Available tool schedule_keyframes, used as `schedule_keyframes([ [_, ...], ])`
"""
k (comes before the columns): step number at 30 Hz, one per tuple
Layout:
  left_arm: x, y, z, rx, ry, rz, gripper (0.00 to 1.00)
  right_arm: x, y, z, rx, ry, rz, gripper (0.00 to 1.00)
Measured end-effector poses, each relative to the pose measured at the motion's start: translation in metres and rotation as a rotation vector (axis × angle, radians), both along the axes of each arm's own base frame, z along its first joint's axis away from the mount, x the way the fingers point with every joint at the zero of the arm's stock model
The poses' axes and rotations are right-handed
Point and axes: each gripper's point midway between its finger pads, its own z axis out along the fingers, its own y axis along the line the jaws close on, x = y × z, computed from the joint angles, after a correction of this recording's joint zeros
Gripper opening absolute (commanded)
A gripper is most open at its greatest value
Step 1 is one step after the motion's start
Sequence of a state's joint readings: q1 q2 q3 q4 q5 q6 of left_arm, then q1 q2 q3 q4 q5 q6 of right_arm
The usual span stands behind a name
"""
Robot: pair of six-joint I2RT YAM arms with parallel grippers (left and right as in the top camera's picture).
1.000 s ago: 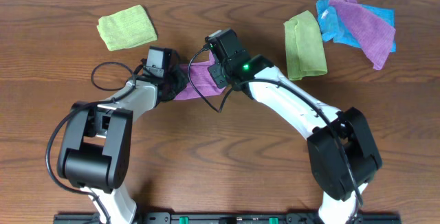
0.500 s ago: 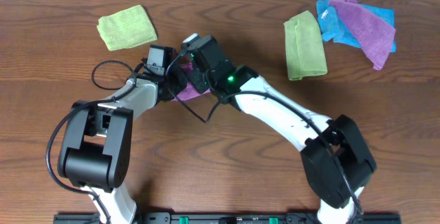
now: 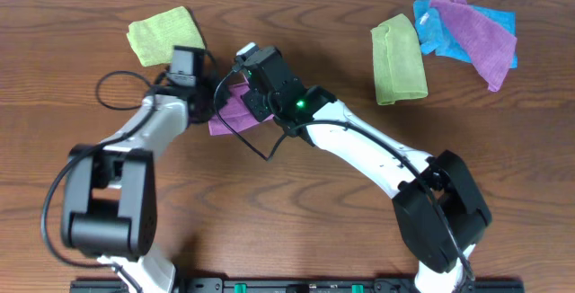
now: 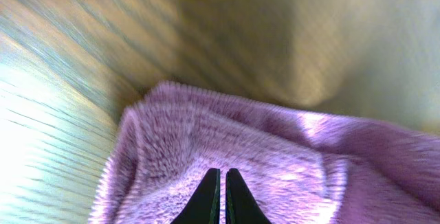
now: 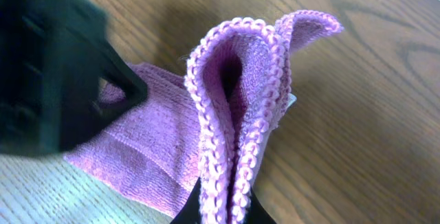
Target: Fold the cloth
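Only wrist views show left hand empty and right hand pinching the cloth (grip hidden overhead).

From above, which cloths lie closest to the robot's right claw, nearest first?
1. Small fuzzy purple cloth, pinched in the right gripper itself.
2. Folded yellow-green cloth, upper left.
3. Folded olive-green cloth, upper right.
4. Heap of blue and purple cloths, far upper-right corner.
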State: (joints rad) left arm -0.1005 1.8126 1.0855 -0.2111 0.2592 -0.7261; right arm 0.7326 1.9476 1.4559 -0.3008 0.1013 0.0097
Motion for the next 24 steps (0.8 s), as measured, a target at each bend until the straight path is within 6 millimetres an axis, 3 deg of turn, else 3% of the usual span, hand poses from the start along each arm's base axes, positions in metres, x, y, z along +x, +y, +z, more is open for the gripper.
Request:
schedule_keyframes([
  [6,0.005,0.025,0.027,0.013,-0.055,0.034,0.06,0.003,0.003,0.004,0.016,-0.017,0.000,0.01],
  [11,0.000,0.042,0.024,0.026,-0.028,0.057,0.06,0.002,0.007,0.006,0.010,-0.032,0.020,0.01],
  [16,-0.003,0.058,0.021,0.046,-0.013,0.078,0.06,-0.011,0.027,0.011,0.001,-0.072,0.096,0.01],
  [24,-0.010,0.065,0.016,0.080,0.018,0.082,0.06,-0.029,0.053,0.000,-0.039,-0.101,0.197,0.01],
])
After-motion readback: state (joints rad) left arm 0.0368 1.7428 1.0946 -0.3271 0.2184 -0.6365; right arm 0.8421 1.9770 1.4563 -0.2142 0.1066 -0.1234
